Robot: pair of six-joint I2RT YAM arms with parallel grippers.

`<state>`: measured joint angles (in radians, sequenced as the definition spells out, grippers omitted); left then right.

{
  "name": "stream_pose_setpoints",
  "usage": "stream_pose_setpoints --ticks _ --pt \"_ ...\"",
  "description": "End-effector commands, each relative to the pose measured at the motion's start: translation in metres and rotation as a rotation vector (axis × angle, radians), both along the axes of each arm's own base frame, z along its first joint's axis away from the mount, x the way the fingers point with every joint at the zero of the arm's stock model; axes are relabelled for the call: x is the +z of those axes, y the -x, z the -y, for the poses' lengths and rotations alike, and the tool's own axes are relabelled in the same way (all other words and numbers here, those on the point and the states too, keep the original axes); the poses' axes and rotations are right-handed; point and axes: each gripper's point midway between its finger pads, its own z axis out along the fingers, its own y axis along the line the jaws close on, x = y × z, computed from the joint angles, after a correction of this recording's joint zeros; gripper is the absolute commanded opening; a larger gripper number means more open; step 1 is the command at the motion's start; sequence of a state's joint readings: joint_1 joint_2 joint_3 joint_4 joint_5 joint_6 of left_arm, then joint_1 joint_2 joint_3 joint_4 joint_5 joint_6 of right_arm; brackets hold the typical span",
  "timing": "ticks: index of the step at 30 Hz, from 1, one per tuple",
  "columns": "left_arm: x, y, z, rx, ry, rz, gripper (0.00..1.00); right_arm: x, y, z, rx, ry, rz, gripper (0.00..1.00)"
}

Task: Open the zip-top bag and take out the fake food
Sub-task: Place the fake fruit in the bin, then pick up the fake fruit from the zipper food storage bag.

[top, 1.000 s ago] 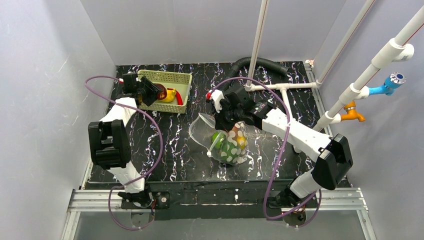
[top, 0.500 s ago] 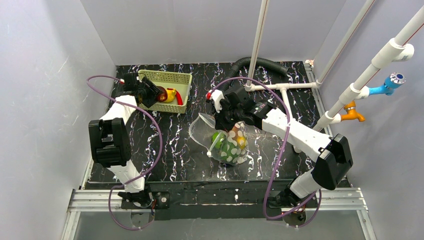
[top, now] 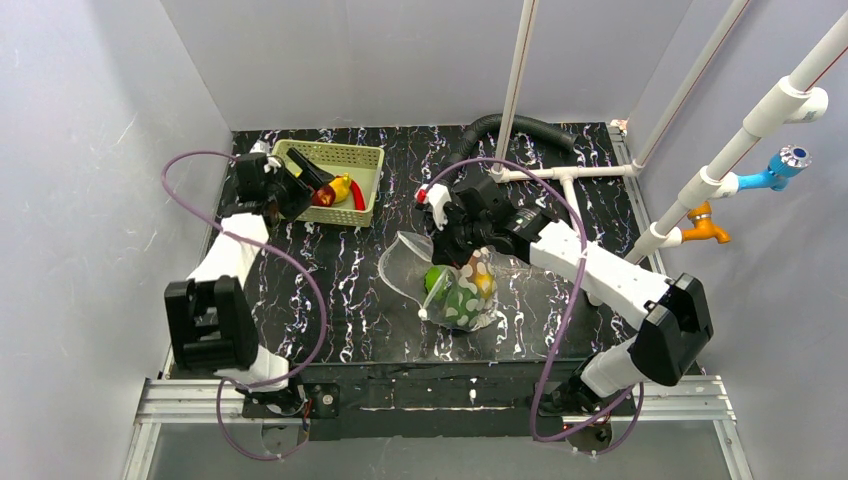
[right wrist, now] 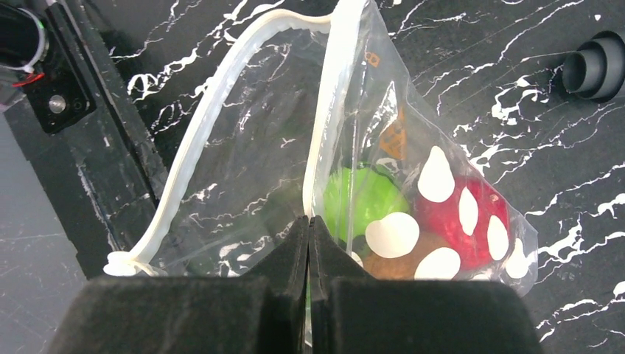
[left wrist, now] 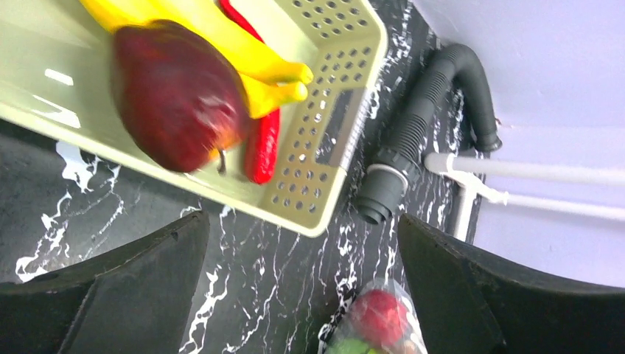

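**A:** Start at the right fingers (right wrist: 291,265). What are they doing?

**B:** Clenched tight, no gap between them. They pinch one lip of the zip-top bag (right wrist: 243,169), right on its zip strip (right wrist: 324,133). The other lip bows away from them, so the mouth gapes.

**A:** And inside?

**B:** The fake food (right wrist: 427,217) is bunched at the closed end: a green piece (right wrist: 361,199), a red piece (right wrist: 483,193) and a brown piece (right wrist: 398,267), all seen through the white oval spots (the top view also shows something orange-yellow, too small to name).

**A:** Where does the bag sit?

**B:** Near the middle of the counter (top: 350,290), with its loaded end resting on the black marbled surface and the pinched lip up at the right fingers.

**A:** The left fingers (left wrist: 133,287)?

**B:** Released and spread wide, with nothing between them. From above they hang at the left end of the pale green basket (left wrist: 324,147), well apart from the bag.

**A:** What lies in the basket?

**B:** A dark red apple (left wrist: 177,96), blurred in the wrist view, touching a yellow banana (left wrist: 243,44). A red chili (left wrist: 262,147) lies just beside them.

**A:** And further out?

**B:** A grey ribbed hose (left wrist: 420,125) lies on the counter past the basket's corner. White pipes (left wrist: 531,171) run beside it along the back wall.
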<state>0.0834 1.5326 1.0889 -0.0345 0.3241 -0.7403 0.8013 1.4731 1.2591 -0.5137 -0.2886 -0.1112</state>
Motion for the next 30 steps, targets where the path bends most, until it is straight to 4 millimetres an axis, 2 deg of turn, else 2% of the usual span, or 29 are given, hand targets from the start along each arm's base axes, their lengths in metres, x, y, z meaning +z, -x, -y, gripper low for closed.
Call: stream_pose_setpoints --ticks 1,10,15,18,22,26,30 --pt "0.034 0.027 0.012 -0.085 -0.003 0.155 0.98 0.021 0.01 0.001 0.06 -0.076 0.03 0.01" --pt "0.046 0.082 0.028 -0.13 0.073 0.237 0.98 0.032 0.025 0.017 0.132 -0.146 0.024 0.01" --pt "0.067 0.116 0.055 -0.254 0.208 0.336 0.98 0.036 0.03 0.024 0.167 -0.173 0.024 0.01" --pt "0.072 0.14 0.071 -0.354 0.271 0.339 0.98 0.035 0.033 0.027 0.183 -0.181 0.018 0.01" --pt "0.064 0.179 0.092 -0.485 0.3 0.314 0.98 0.035 0.038 0.031 0.207 -0.199 0.009 0.01" --pt "0.048 0.214 0.116 -0.569 0.25 0.319 0.98 0.039 0.04 0.036 0.224 -0.219 0.002 0.01" --pt "0.037 0.238 0.134 -0.636 0.219 0.33 0.98 0.038 0.047 0.039 0.263 -0.238 -0.016 0.01"
